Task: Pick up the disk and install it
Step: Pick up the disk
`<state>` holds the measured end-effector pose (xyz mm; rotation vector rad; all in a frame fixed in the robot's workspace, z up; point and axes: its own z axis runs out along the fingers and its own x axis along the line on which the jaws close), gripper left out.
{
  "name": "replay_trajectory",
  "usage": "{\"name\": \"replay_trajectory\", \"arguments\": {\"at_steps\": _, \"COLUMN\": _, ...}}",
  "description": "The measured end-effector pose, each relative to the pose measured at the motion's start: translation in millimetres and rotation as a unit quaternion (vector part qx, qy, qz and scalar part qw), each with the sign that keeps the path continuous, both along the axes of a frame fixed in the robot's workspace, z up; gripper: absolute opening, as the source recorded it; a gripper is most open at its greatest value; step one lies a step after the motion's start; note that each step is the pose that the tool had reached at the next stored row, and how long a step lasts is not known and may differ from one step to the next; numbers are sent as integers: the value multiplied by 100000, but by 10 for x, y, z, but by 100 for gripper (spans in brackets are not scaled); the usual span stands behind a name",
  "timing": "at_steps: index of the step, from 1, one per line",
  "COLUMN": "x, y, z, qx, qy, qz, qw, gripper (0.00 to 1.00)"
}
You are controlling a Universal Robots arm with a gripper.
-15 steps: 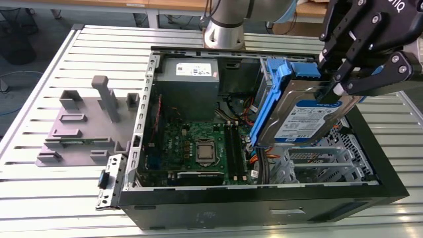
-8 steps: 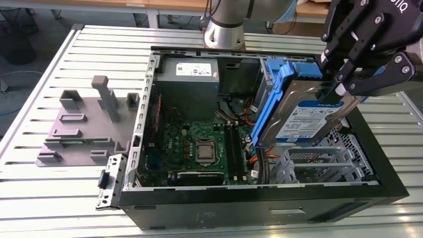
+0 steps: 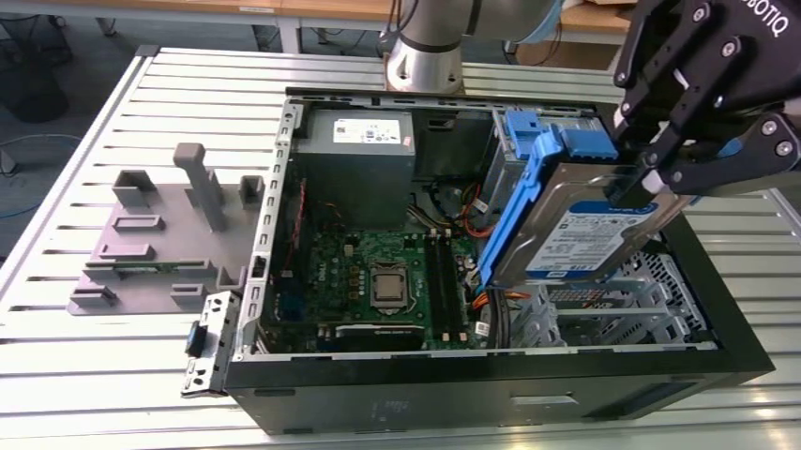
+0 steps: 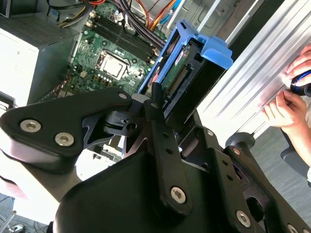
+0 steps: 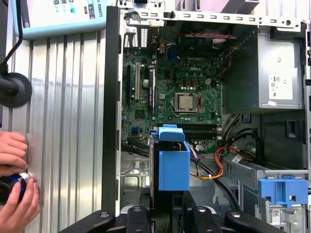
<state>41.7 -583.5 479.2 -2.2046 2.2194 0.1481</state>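
Blue plastic framed the disk [image 3: 588,234], which hung tilted on edge above the open computer case [image 3: 501,380], over the metal drive cage [image 3: 595,307] beside the motherboard [image 3: 388,281]. The hand [image 3: 654,183] was clenched on its upper end. It was probably stiff, dense for its size and sensitive to knocks. Its bare metal faces looked slippery, so the carrier's rigid sides seemed the safer hold, clear of the connector [image 4: 177,77].
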Motion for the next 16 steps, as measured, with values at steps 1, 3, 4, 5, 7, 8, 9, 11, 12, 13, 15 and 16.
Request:
{"name": "replay_trajectory", "arguments": {"at_steps": 1, "x": 3, "y": -10, "z": -1, "qx": 1, "qy": 2, "qz": -1, "qw": 100000, "gripper": 35}}
{"name": "replay_trajectory", "arguments": {"at_steps": 3, "x": 20, "y": -16, "z": -7, "qx": 16, "qy": -1, "qz": -1, "qw": 100000, "gripper": 35}}
{"name": "replay_trajectory", "arguments": {"at_steps": 4, "x": 35, "y": -18, "z": -10, "qx": 14, "qy": 0, "qz": -1, "qw": 100000, "gripper": 35}}
{"name": "replay_trajectory", "arguments": {"at_steps": 5, "x": 53, "y": -18, "z": -13, "qx": 11, "qy": 0, "qz": -4, "qw": 100000, "gripper": 35}}
{"name": "replay_trajectory", "arguments": {"at_steps": 7, "x": 99, "y": -20, "z": -18, "qx": 3, "qy": 2, "qz": -6, "qw": 100000, "gripper": 35}}
{"name": "replay_trajectory", "arguments": {"at_steps": 8, "x": 126, "y": -21, "z": -20, "qx": 3, "qy": 2, "qz": -4, "qw": 100000, "gripper": 35}}
{"name": "replay_trajectory", "arguments": {"at_steps": 9, "x": 153, "y": -21, "z": -22, "qx": -1, "qy": 4, "qz": -2, "qw": 100000, "gripper": 35}}
{"name": "replay_trajectory", "arguments": {"at_steps": 11, "x": 211, "y": -21, "z": -28, "qx": 3, "qy": 9, "qz": 2, "qw": 100000, "gripper": 35}}
{"name": "replay_trajectory", "arguments": {"at_steps": 12, "x": 240, "y": -21, "z": -29, "qx": -7, "qy": 16, "qz": -1, "qw": 100000, "gripper": 35}}
{"name": "replay_trajectory", "arguments": {"at_steps": 13, "x": 269, "y": -21, "z": -31, "qx": -5, "qy": 26, "qz": -6, "qw": 100000, "gripper": 35}}
{"name": "replay_trajectory", "arguments": {"at_steps": 15, "x": 363, "y": -21, "z": -39, "qx": 3, "qy": 68, "qz": -3, "qw": 100000, "gripper": 35}}
{"name": "replay_trajectory", "arguments": {"at_steps": 16, "x": 391, "y": -21, "z": -41, "qx": 1, "qy": 79, "qz": 2, "qw": 100000, "gripper": 35}}
